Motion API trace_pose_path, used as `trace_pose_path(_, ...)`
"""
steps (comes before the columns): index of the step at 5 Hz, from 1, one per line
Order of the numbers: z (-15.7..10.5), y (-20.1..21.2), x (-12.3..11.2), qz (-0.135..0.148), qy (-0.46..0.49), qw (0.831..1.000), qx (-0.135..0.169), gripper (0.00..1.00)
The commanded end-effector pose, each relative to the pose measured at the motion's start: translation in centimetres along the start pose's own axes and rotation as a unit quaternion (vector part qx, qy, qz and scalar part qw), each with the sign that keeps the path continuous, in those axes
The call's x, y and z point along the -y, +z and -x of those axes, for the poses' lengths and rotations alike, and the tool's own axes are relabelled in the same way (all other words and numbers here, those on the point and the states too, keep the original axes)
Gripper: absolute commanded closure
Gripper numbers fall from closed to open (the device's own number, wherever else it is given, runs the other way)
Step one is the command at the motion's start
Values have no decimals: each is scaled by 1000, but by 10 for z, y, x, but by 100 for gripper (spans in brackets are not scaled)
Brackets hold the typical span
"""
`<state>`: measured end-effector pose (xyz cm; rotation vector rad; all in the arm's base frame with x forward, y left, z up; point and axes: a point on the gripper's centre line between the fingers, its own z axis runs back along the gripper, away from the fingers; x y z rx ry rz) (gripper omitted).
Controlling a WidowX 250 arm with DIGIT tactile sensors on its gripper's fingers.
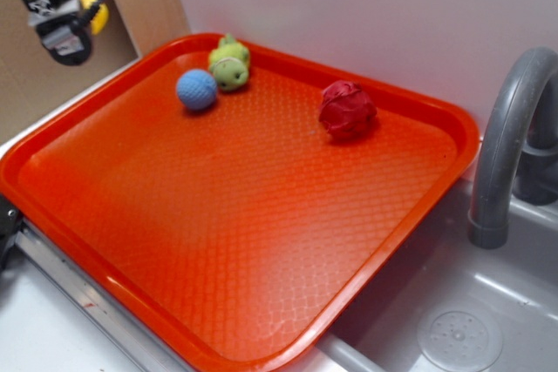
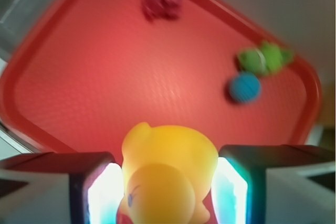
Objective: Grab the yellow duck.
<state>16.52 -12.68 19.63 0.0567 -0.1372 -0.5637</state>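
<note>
Tool (image 2: 167, 192) pinching yellow duck (image 2: 168, 174) between both pads, head toward the camera, lifted high and clear of the red tray (image 1: 261, 241) far below.

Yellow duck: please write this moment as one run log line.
gripper: shut on yellow duck | height: lifted above orange tray | on tray: blue ball, green plush, red ball

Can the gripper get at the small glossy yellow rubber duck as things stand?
Yes, it appears so already: in the wrist view the yellow rubber duck sits between the gripper fingers, which seem closed on it. The exterior view shows it raised off the orange plastic tray.
</note>
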Motion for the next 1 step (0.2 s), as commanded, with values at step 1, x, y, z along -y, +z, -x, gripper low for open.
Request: trace_pose_path(1,12,-5,32,-10,7,1000,10,100)
